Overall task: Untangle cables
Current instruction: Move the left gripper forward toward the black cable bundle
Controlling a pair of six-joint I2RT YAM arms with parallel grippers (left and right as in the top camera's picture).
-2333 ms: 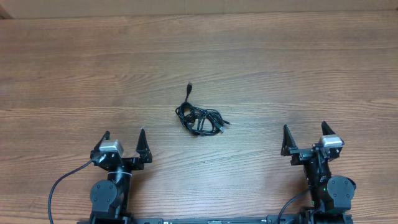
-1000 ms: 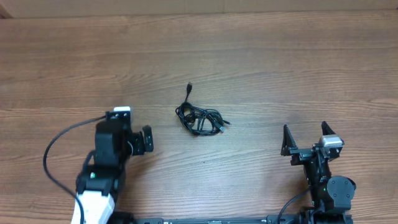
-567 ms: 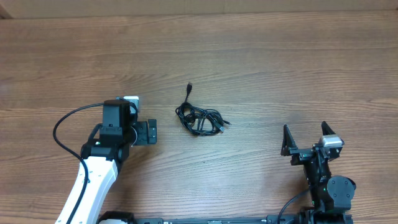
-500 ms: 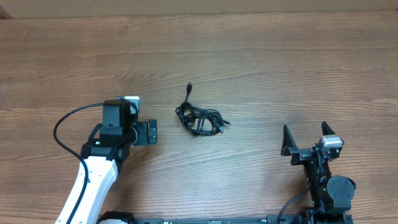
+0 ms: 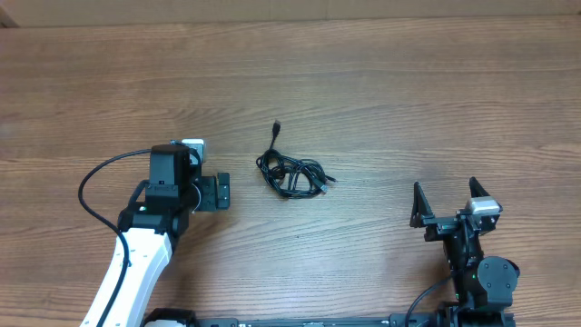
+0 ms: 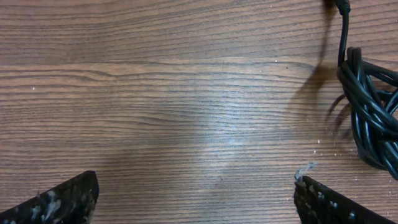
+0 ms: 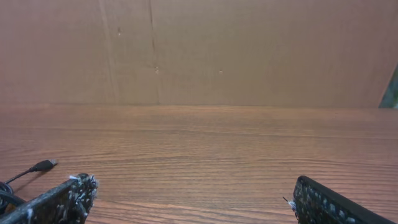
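Note:
The cables [image 5: 292, 172] lie as a small black knot in the middle of the wooden table, with one plug end [image 5: 278, 124] sticking out toward the far side. My left gripper [image 5: 221, 193] is open and empty, pointing down at the table just left of the knot. In the left wrist view the knot [image 6: 369, 119] sits at the right edge, beyond my open fingers [image 6: 196, 199]. My right gripper [image 5: 445, 203] is open and empty near the front right edge. In the right wrist view one plug end [image 7: 42, 166] shows at the far left, left of the open right gripper [image 7: 189, 199].
The wooden table [image 5: 408, 100] stretches wide around the knot. A brown cardboard wall [image 7: 199, 50] stands behind the table's far edge. The left arm's thick black cable [image 5: 91, 182] loops beside the arm at the left.
My left arm has risen from its rest pose at the front edge and reached forward and right, stopping just left of the knot. The cables and right arm have not moved.

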